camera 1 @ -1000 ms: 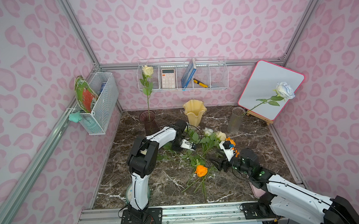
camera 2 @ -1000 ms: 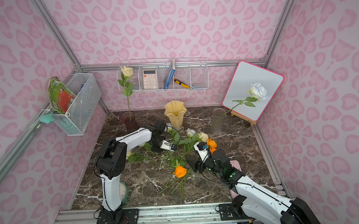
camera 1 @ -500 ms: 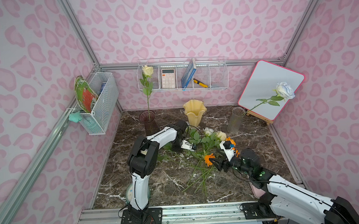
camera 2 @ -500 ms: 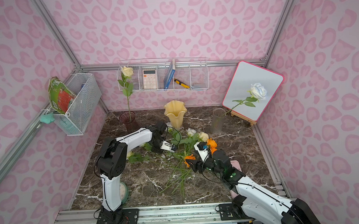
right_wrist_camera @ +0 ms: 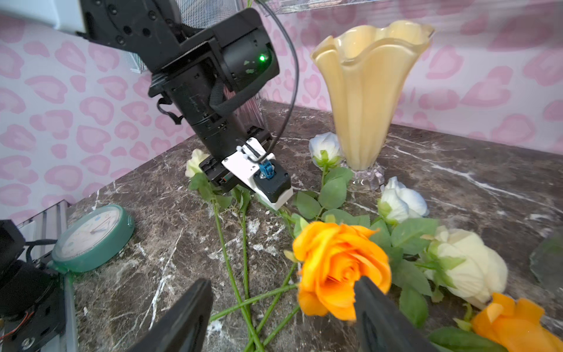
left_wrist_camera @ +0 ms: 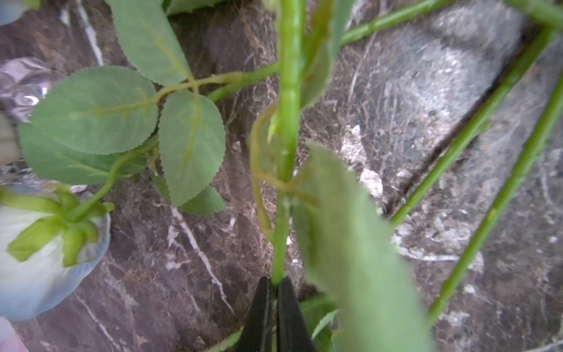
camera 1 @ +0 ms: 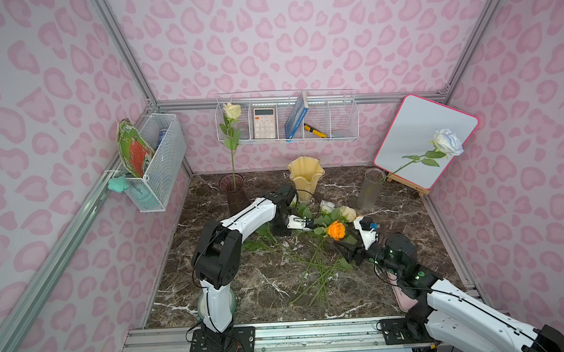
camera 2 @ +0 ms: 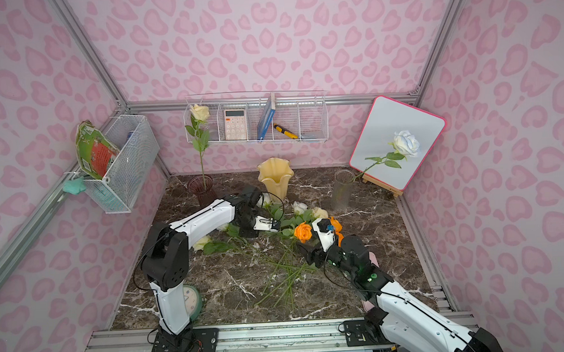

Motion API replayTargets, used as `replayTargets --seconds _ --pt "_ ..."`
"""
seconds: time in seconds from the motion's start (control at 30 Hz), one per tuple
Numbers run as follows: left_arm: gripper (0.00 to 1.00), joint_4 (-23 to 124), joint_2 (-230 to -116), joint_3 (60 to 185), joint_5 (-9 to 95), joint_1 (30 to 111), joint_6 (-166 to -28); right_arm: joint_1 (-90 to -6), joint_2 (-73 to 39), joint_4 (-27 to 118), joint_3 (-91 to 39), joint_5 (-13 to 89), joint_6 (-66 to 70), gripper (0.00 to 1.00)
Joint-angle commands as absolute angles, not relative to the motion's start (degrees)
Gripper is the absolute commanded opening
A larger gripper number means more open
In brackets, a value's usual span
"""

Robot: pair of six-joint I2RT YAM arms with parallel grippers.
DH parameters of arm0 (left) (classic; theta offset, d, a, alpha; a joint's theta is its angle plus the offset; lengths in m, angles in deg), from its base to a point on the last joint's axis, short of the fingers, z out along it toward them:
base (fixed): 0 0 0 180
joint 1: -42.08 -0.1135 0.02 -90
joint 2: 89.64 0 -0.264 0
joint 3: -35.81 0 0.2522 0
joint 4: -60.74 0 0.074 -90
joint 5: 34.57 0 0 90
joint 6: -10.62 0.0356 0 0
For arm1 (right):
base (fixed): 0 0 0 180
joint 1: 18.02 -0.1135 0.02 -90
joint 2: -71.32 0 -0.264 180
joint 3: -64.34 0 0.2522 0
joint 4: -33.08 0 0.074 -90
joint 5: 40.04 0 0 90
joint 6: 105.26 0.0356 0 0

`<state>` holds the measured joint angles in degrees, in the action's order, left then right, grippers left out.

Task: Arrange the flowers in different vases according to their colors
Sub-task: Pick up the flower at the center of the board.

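The left pincer (left_wrist_camera: 275, 307) was pinched tight on a green rose stem (left_wrist_camera: 288, 128), its two black jaws meeting around the stalk low over the marble counter (left_wrist_camera: 426, 100). Leaves (left_wrist_camera: 91, 109) fanned out beside that stem, and a white rose tinged pale blue (left_wrist_camera: 33, 268) lay on the counter close by. Which bloom belonged to the clamped stem I could not tell.

The right pincer (right_wrist_camera: 283, 311) stood with its jaws well apart, and an orange rose (right_wrist_camera: 341, 268) sat just in front of one jaw, its head raised above the crossed stems (right_wrist_camera: 243, 292); whether the jaw touched the petals was unclear. A cream rose (right_wrist_camera: 469, 265) and a second orange rose (right_wrist_camera: 515, 323) lay just beside it, with a white rose (right_wrist_camera: 402, 201) nearer the pale yellow vase (right_wrist_camera: 365, 91), which stood upright and held nothing that I could see.

In both top views the loose flowers lay heaped at the counter's middle, between the two arms. The dark ribbed vase (camera 1: 234, 193) held one cream rose (camera 1: 232, 111) standing upright, and the clear glass cylinder (camera 1: 369, 189) held a leaning white rose (camera 1: 447, 141) in front of a pink-edged whiteboard (camera 1: 409, 125). A green clock (right_wrist_camera: 91, 237) lay by the left arm's base
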<state>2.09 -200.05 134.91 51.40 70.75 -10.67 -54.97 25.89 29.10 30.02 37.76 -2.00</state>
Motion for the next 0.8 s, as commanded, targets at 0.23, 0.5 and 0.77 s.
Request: replayTargets --seconds 0.23,0.5,0.77 --pt "0.0 2.7 -190.81 134.7 40.19 70.37 -20.59 -52.79 31.32 35.01 26.38 43.43 -0.05 0.76" --pt "0.0 9.96 -184.95 138.62 34.94 69.62 -31.42 -51.29 36.16 38.56 24.38 44.26 0.27 0.76" --pt "0.0 20.08 -179.47 142.57 30.35 69.42 -42.57 -51.06 36.17 40.01 25.24 44.07 1.26 0.76"
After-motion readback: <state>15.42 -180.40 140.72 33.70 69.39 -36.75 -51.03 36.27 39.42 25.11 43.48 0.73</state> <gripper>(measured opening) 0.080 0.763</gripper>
